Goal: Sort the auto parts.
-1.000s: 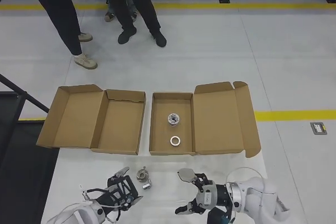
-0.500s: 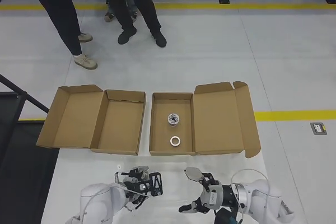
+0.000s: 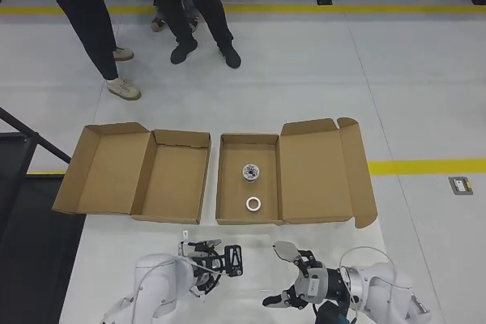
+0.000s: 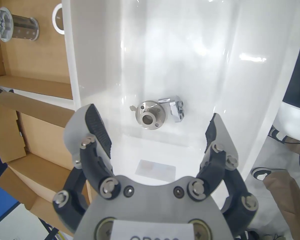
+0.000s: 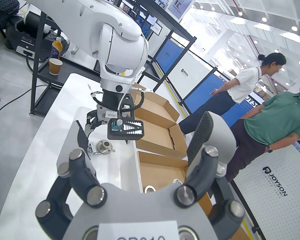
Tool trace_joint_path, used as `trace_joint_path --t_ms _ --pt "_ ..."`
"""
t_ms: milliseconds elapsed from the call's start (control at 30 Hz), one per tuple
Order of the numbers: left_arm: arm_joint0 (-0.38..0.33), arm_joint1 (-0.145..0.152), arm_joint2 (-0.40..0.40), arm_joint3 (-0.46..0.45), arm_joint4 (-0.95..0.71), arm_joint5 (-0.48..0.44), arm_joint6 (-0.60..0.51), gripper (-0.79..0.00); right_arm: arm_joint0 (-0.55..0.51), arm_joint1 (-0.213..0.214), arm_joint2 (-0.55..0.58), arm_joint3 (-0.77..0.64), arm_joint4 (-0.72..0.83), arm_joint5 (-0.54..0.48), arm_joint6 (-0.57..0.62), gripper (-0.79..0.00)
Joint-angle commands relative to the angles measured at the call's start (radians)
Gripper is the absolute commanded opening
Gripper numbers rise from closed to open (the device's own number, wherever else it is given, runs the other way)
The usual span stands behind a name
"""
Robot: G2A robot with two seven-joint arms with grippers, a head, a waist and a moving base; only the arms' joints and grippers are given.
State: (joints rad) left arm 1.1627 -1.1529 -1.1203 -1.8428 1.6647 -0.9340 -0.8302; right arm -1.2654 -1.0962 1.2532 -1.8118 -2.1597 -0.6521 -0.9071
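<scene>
Left wrist view: left tool (image 4: 153, 126) spread wide, empty, over silver flanged metal hub (image 4: 150, 115) on white counter (image 4: 165, 51), nearer its far edge; best to centre, descend squarely, pinch flange, avoiding small chrome bracket (image 4: 175, 109) alongside

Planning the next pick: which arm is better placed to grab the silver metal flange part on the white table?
Left. The open left gripper hangs right over the silver metal flange part, jaws either side; the open right gripper sits off to the side.
</scene>
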Motion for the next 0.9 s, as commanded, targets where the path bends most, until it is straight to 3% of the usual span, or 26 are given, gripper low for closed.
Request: trace_joint_path --t_ms 0,467,733,867 --pt "-0.003 0.001 0.020 0.016 0.018 -0.024 -0.004 0.000 0.000 0.000 0.000 0.000 0.000 0.000 0.000 0.000" --pt "-0.091 -0.012 0.118 0.146 -0.024 -0.012 -0.044 -0.012 0.000 0.000 0.000 0.000 0.000 0.000 0.000 0.000" --pt "-0.123 -0.019 0.151 0.171 -0.053 0.013 -0.069 -0.089 0.000 0.000 0.000 0.000 0.000 0.000 0.000 0.000" --pt "-0.129 -0.019 0.159 0.173 -0.062 0.020 -0.076 -0.188 0.000 0.000 0.000 0.000 0.000 0.000 0.000 0.000"
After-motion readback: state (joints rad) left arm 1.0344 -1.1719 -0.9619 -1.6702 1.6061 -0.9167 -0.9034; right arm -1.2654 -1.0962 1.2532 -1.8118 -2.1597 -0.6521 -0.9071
